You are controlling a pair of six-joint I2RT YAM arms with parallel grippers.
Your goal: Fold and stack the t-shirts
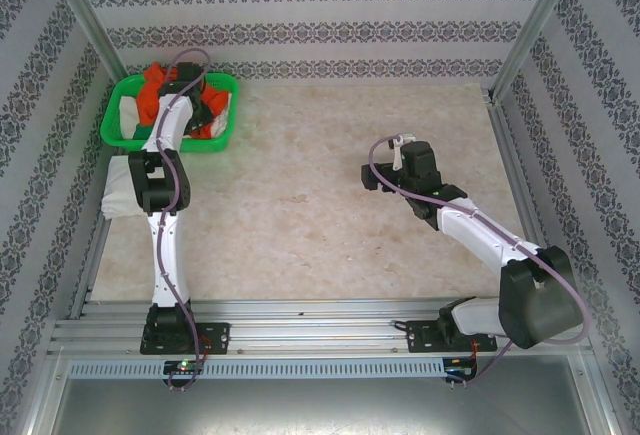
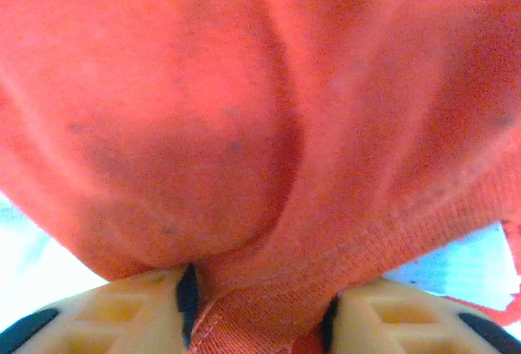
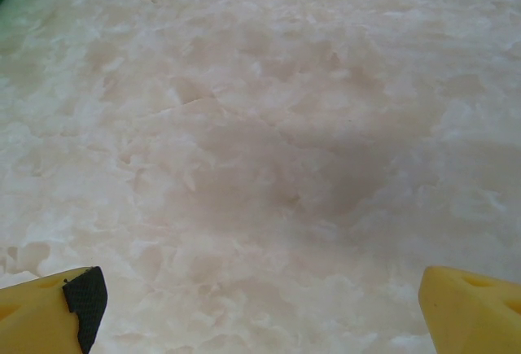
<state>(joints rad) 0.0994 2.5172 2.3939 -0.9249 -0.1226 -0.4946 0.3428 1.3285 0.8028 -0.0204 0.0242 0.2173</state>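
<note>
Folds of soft orange-red t-shirt [image 2: 244, 126]

The left arm [image 1: 168, 245] covers much of the orange-red t-shirt [image 1: 152, 90] and part of perhaps a white t-shirt [image 1: 118, 195].

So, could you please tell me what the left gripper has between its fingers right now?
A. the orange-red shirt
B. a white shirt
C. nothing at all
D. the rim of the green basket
A: in the left wrist view, a bunched fold of the orange-red shirt sits pinched in the left gripper.
</note>
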